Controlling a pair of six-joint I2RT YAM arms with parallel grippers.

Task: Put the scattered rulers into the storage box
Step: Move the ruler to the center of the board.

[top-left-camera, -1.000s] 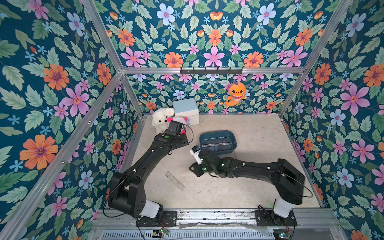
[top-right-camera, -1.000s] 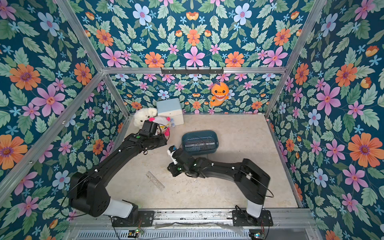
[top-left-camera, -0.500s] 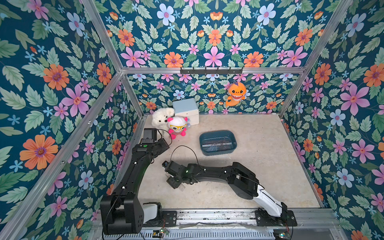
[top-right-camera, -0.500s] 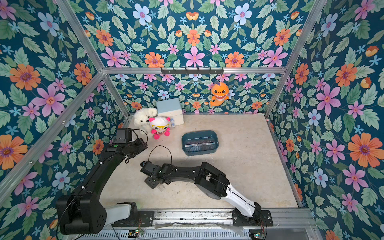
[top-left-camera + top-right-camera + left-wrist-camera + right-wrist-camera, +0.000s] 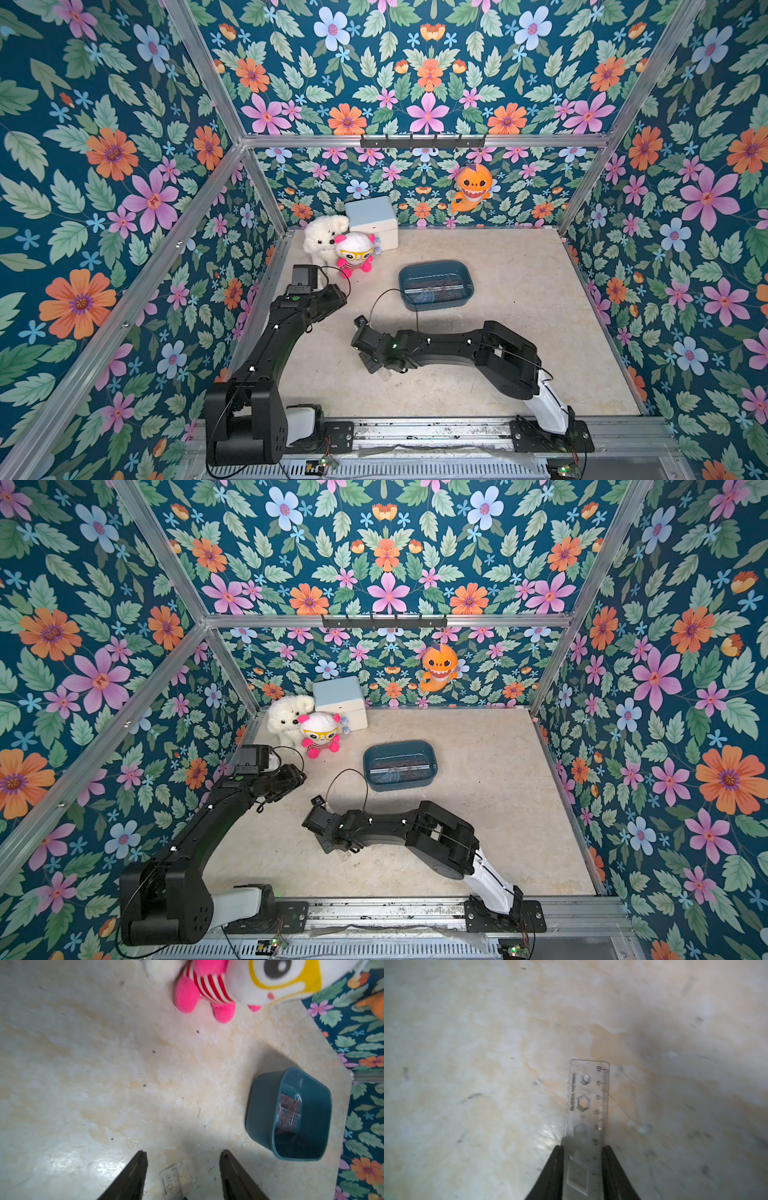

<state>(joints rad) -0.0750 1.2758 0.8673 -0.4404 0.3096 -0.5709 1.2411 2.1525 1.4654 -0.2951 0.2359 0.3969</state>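
My right gripper (image 5: 582,1149) is shut across the width of a clear straight ruler (image 5: 588,1105) with hexagon cut-outs. It holds the ruler low over the beige floor near the front middle, as both top views show (image 5: 374,365) (image 5: 332,845). One end of the ruler (image 5: 384,374) pokes out beneath it. The teal storage box (image 5: 434,263) (image 5: 399,743) stands farther back to the right, with several rulers (image 5: 434,289) inside. My left gripper (image 5: 184,1152) (image 5: 338,297) hangs open and empty near the left wall. An end of the clear ruler (image 5: 170,1180) shows below its fingers, with the storage box (image 5: 261,1109) off to one side.
A white plush dog (image 5: 322,239), a pink doll (image 5: 355,253) and a pale blue-and-white cube box (image 5: 372,222) crowd the back left corner. An orange shark toy (image 5: 471,187) hangs on the back wall. Flowered walls enclose the floor on three sides.
The right arm reached left to the ruler lying on the floor, closed on it and has drawn back a little to the right. The left arm pulled back from the toys toward the left wall.
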